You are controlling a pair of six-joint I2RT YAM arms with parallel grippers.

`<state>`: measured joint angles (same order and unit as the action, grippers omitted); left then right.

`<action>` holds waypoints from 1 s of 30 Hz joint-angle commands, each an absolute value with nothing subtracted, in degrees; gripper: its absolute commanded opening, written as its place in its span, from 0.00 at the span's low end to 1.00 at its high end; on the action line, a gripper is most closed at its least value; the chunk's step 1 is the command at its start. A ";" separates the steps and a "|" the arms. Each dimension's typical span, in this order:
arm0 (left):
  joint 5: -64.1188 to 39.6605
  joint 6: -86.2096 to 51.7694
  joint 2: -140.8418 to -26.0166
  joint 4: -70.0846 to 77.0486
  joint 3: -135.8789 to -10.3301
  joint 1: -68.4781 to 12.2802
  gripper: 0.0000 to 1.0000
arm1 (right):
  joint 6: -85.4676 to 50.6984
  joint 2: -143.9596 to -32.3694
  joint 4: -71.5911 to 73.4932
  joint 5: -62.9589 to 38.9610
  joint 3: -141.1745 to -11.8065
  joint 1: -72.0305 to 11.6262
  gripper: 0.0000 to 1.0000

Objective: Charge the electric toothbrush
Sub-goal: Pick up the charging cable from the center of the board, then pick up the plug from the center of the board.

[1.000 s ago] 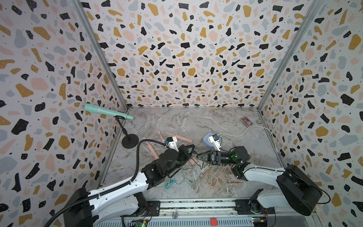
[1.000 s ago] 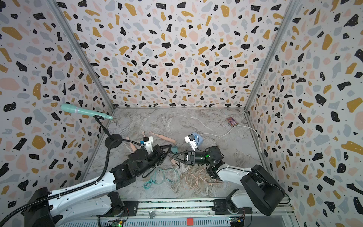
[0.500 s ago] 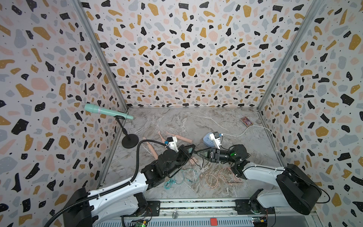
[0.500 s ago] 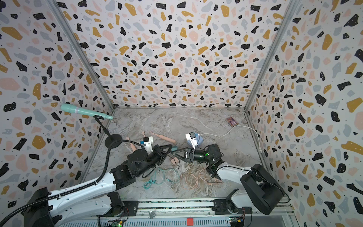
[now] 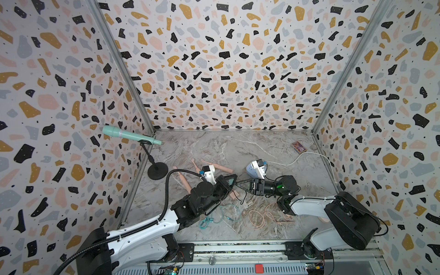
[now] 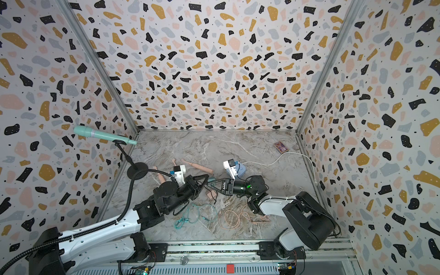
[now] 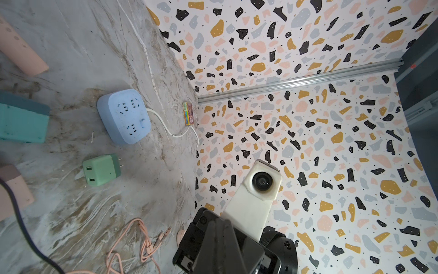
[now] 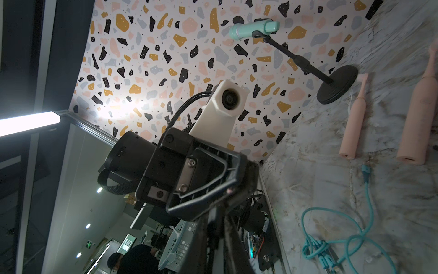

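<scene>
Table (image 5: 238, 147): marbled; carries the blue power strip (image 7: 123, 116), sockets empty.
Left arm (image 5: 147, 226): stretched out well above the table, stopping just short of the strip; jaws pressed together, tip to tip with the other arm's, likely handing over something too small to make out.
Right arm (image 5: 309, 207): beside the strip; jaws drawn to a point, seemingly pressed together; on what, I cannot tell.
Toothbrushes (image 8: 353, 123): pink, flat near the strip, ends bare, so none charges yet.
Teal cord (image 8: 316, 249): loose, beyond the arms from the strip.
Adapter (image 7: 102, 169): green, near the strip, unplugged.
</scene>
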<state>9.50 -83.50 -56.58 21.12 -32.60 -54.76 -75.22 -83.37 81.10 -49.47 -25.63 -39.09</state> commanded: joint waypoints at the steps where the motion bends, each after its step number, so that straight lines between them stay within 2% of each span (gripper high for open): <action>1: 9.77 -83.41 -56.19 22.39 -31.82 -54.91 0.00 | -75.33 -81.89 84.69 -50.20 -28.58 -39.99 0.10; 4: 9.61 -83.15 -56.40 22.28 -32.17 -54.93 0.00 | -75.24 -81.60 83.47 -49.43 -28.77 -40.30 0.09; 8: 9.40 -82.50 -56.69 21.91 -32.65 -54.93 0.00 | -75.26 -80.88 83.18 -47.73 -28.30 -40.30 0.00; 9: 9.56 -82.16 -56.54 21.63 -32.87 -55.01 0.17 | -74.88 -80.42 82.54 -47.39 -28.23 -40.17 0.00; 11: 10.13 -81.46 -55.64 20.97 -33.12 -54.93 0.64 | -73.14 -79.04 80.79 -46.71 -27.74 -40.00 0.00; 12: 10.77 -80.89 -54.81 19.58 -33.50 -54.98 0.84 | -71.73 -78.02 78.94 -46.38 -27.41 -39.76 0.00; 13: 11.90 -80.06 -53.80 17.88 -34.07 -54.93 0.97 | -70.39 -77.02 77.00 -46.03 -27.08 -39.52 0.00; 14: 14.27 -79.14 -52.11 15.11 -35.07 -54.93 1.00 | -68.49 -75.91 74.32 -45.91 -26.46 -39.38 0.00; 18: 23.33 -75.16 -45.50 3.32 -38.80 -54.80 1.00 | -58.19 -70.35 65.38 -46.85 -24.15 -39.44 0.00; 22: 30.45 -74.08 -40.95 -4.30 -40.77 -54.42 1.00 | -43.23 -61.67 48.40 -42.44 -22.65 -41.77 0.00; 26: 32.22 -74.67 -40.39 -8.54 -41.46 -54.15 1.00 | -30.53 -53.69 31.46 -33.37 -24.28 -47.84 0.00; 30: 30.62 -75.47 -43.54 -9.99 -42.07 -53.68 1.00 | -29.90 -50.42 28.42 -30.81 -23.13 -48.16 0.00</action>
<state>29.58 -76.01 -41.32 -6.07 -40.97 -54.13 -36.58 -52.05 36.88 -35.79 -22.85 -48.14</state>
